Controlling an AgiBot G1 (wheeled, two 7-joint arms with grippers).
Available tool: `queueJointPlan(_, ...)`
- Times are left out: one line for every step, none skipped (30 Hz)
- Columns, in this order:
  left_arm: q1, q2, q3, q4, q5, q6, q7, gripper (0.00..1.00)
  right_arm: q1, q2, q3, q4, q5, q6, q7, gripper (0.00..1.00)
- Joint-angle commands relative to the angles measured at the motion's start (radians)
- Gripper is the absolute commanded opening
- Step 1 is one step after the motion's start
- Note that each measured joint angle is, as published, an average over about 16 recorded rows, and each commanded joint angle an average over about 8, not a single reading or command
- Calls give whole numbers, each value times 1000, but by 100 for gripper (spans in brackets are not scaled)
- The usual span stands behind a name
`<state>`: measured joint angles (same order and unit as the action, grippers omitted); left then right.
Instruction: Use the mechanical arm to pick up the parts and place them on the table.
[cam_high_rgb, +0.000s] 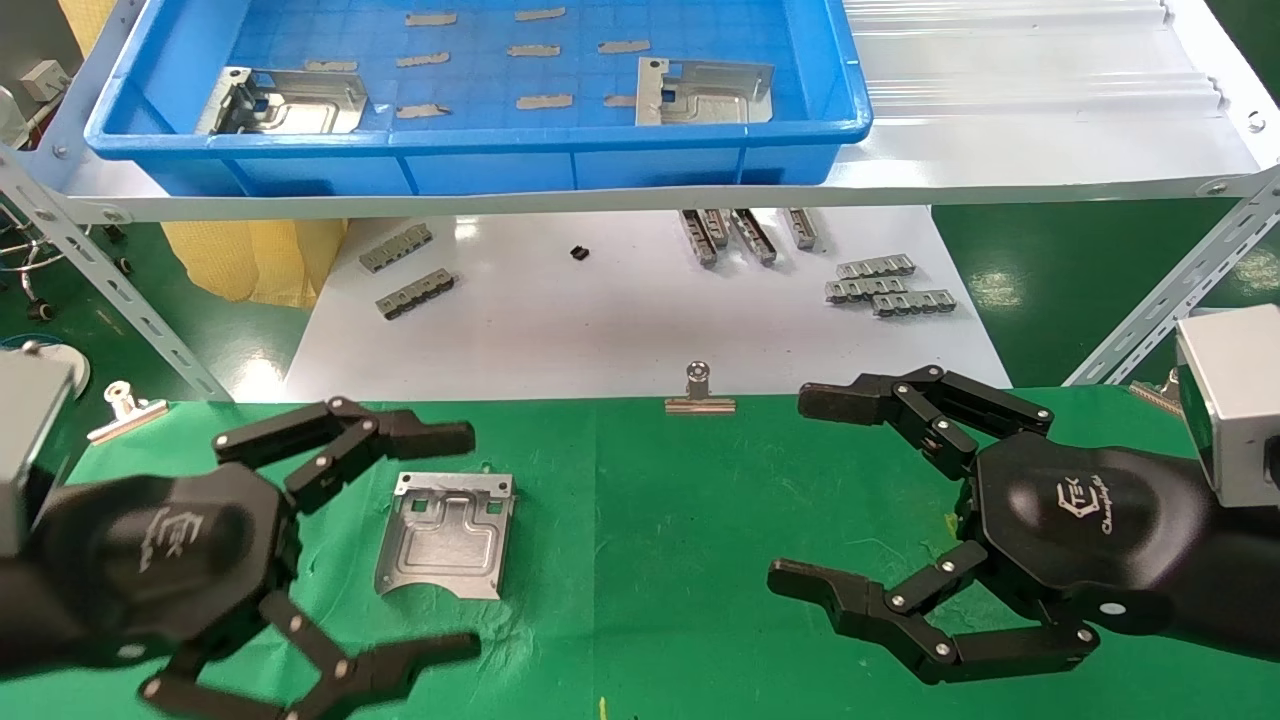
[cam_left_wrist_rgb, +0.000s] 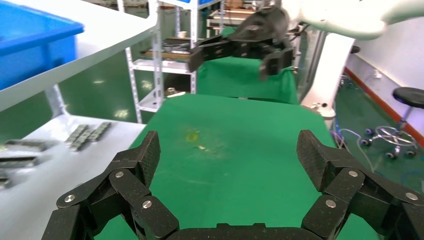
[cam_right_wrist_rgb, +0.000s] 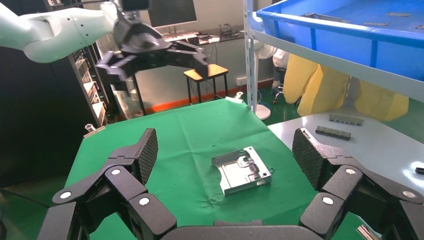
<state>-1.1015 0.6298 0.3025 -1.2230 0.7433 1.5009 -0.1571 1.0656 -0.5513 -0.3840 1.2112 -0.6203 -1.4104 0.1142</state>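
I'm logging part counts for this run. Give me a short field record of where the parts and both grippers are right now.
parts on table: one part lying flat on the green table
parts in bin: two, left part and right part, in the blue bin on the shelf
left gripper: open, empty, above the table beside the placed part
right gripper: open, empty, above the table's right side
white board: grey slotted strips
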Motion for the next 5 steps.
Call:
queueJointPlan(25, -17, -21, -59, -12, -4, -28, 100, 0, 0, 0, 0, 0, 0, 0, 100)
queueJointPlan(31, -21, -27, -74, -15, -5, -33, 100, 0, 0, 0, 0, 0, 0, 0, 100)
queueJointPlan(35, -23, -29, -82, -17, -6, -37, 100, 0, 0, 0, 0, 0, 0, 0, 100)
queueJointPlan(37, -25, -31, -87, -18, -6, -39, 100, 0, 0, 0, 0, 0, 0, 0, 100)
queueJointPlan(39, -26, -33, -93, -19, -6, -41, 100, 0, 0, 0, 0, 0, 0, 0, 100)
